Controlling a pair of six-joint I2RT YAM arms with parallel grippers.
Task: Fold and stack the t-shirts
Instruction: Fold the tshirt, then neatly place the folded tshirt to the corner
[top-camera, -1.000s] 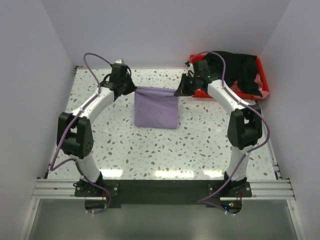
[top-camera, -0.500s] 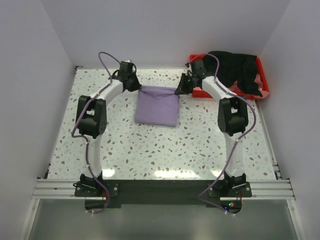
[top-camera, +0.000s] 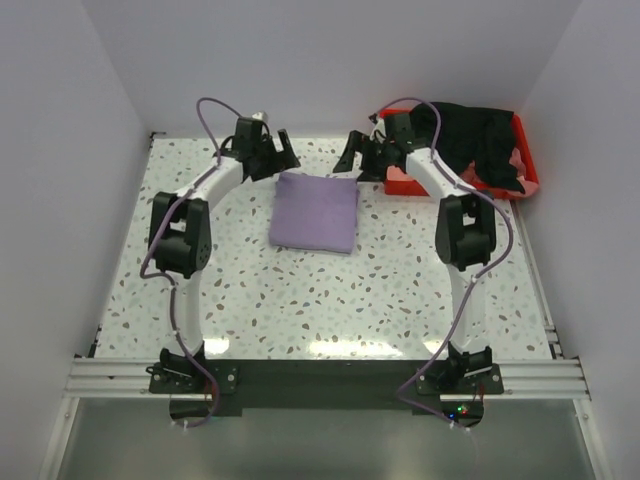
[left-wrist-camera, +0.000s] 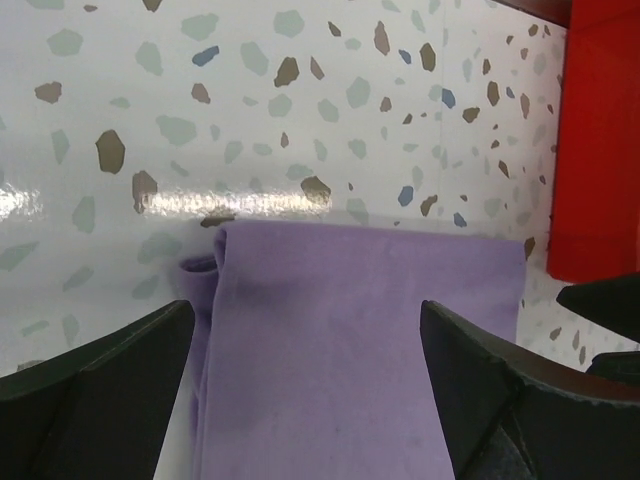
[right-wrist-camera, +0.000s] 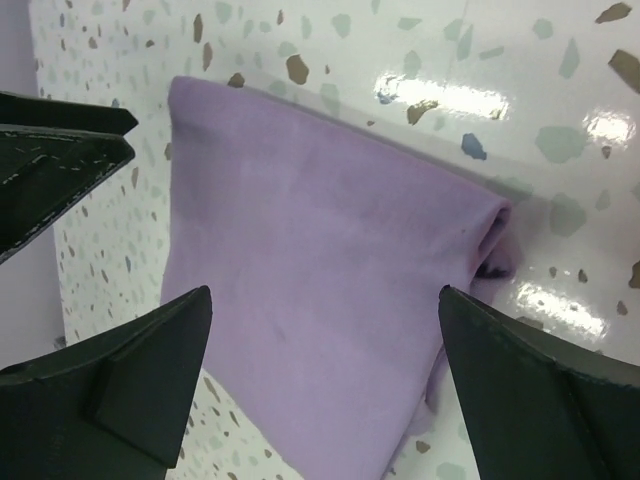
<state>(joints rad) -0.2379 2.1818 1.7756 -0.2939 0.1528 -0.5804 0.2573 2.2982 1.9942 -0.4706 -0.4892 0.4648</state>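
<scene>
The lavender t-shirt (top-camera: 315, 212) lies folded in a flat rectangle on the speckled table. My left gripper (top-camera: 285, 150) hovers open just above its far left corner, and my right gripper (top-camera: 347, 153) hovers open above its far right corner. Neither one holds cloth. In the left wrist view the lavender t-shirt (left-wrist-camera: 350, 340) fills the space under the open left gripper (left-wrist-camera: 305, 350). The right wrist view shows the lavender t-shirt (right-wrist-camera: 320, 290) below the open right gripper (right-wrist-camera: 325, 350). A black t-shirt (top-camera: 470, 135) is heaped in the tray, with pale pink cloth (top-camera: 515, 160) showing beneath it.
The red plastic tray (top-camera: 400, 184) stands at the far right corner, close behind my right arm; its wall (left-wrist-camera: 600, 140) shows at the right of the left wrist view. White walls close in the table at the back and both sides.
Both grippers were shut on the lavender t-shirt's far corners and have opened. The cloth has dropped flat on the table, and the fingers now stand apart from it.
</scene>
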